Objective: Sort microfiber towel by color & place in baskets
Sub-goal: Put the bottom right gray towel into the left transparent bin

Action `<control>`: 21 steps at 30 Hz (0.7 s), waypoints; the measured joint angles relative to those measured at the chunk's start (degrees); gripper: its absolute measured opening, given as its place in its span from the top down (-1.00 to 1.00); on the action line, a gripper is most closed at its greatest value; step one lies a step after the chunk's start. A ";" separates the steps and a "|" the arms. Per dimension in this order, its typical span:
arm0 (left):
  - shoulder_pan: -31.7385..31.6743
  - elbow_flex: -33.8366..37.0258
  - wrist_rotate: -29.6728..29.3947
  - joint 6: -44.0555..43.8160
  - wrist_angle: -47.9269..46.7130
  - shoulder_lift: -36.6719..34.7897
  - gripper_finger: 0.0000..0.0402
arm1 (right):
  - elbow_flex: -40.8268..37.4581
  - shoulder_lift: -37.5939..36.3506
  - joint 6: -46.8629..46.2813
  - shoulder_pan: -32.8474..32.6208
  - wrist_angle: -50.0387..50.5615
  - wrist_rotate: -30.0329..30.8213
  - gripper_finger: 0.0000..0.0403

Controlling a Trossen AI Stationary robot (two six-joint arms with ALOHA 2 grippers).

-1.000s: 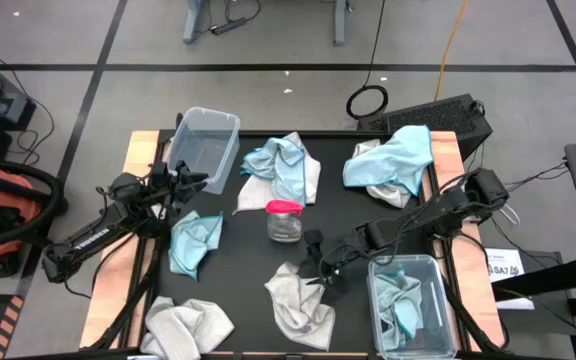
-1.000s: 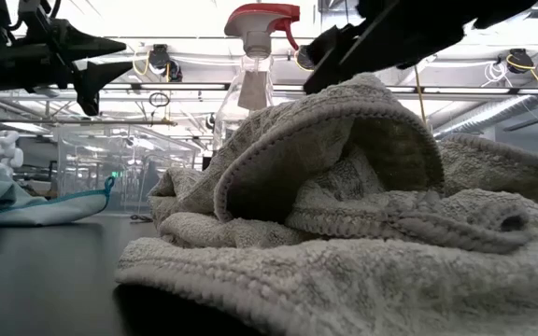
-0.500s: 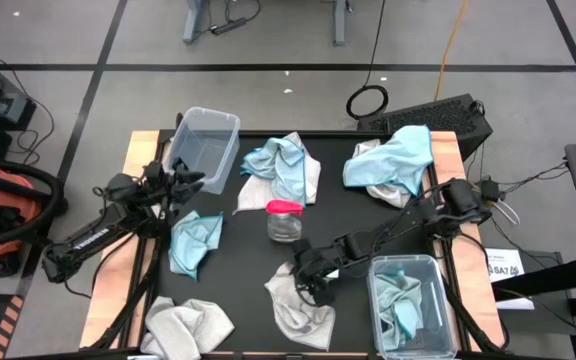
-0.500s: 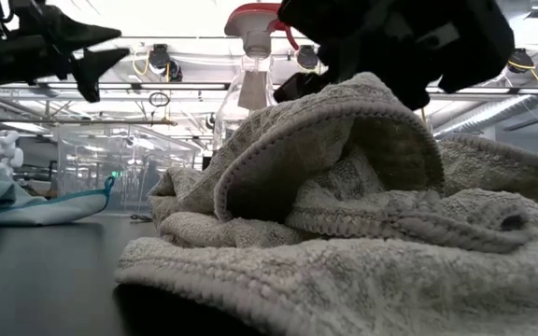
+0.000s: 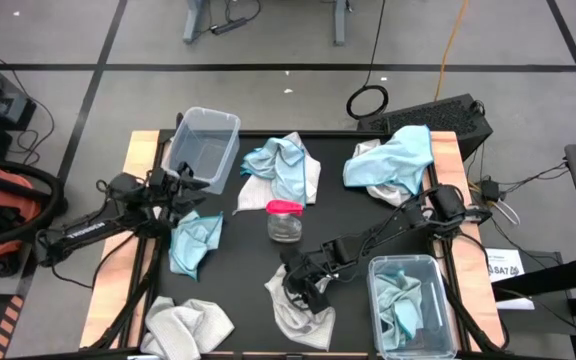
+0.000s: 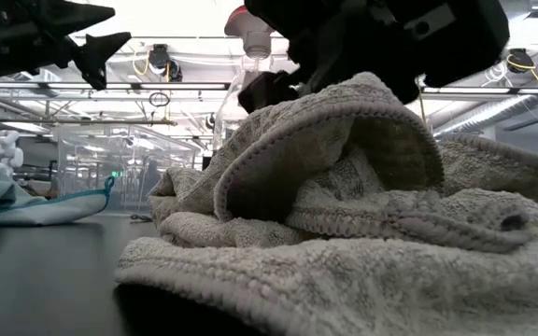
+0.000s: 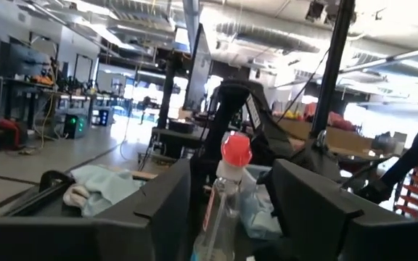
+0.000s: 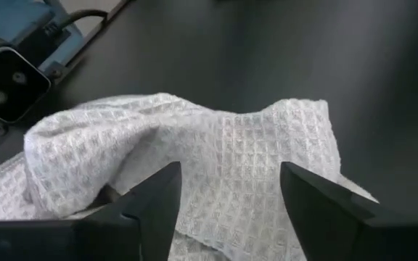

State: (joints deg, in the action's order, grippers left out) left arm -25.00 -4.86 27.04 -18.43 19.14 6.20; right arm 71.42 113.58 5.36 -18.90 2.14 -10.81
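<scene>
A pale grey-white towel lies crumpled on the black table, near the middle of the near edge. My right gripper hovers low over it and is open. In the right wrist view its fingers stand on either side of a raised fold of that towel. My left gripper is open in the air at the table's left, just beyond a light blue towel. One clear basket sits empty at the far left. The other basket, near right, holds a blue towel. My right gripper comes at the grey-white towel's raised fold from above with open fingers either side of it. Whether the fingertips touch the cloth cannot be told.
A clear bottle with a pink-red top stands mid-table, just beyond the right gripper. A blue-and-white towel pile lies at the far middle. Another pile lies at the far right. A grey-white towel sits at the near left corner.
My right gripper has moved down and toward the table's near-left, from beside the near-right basket to just over the grey-white towel, staying open. The towels have not moved.
</scene>
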 joint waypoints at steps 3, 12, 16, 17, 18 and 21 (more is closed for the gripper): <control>2.35 0.00 -1.40 1.15 0.70 2.13 -0.13 | 0.07 0.00 -0.69 -0.02 0.11 0.03 -0.33; 10.74 0.00 -3.63 4.61 4.71 10.02 -0.18 | 0.02 0.00 3.16 -3.06 5.10 0.41 -0.75; 14.64 -0.01 -6.81 7.32 9.61 14.49 -0.18 | 0.02 -0.02 5.36 -4.09 6.04 1.69 -0.77; 15.43 -0.02 -7.68 7.73 11.06 15.69 -0.18 | 0.02 0.00 5.90 -4.17 6.52 2.38 -0.77; 16.15 -0.02 -8.15 8.38 12.51 16.89 -0.18 | 0.02 0.00 6.23 -4.17 7.02 2.90 -0.76; 18.17 -0.75 -8.89 8.85 15.29 20.60 -0.18 | 0.02 0.29 6.29 -4.09 7.47 3.45 -0.76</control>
State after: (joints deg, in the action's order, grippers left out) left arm -6.83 -5.61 18.16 -9.58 34.43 26.80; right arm 71.44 113.87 11.65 -22.98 9.61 -7.36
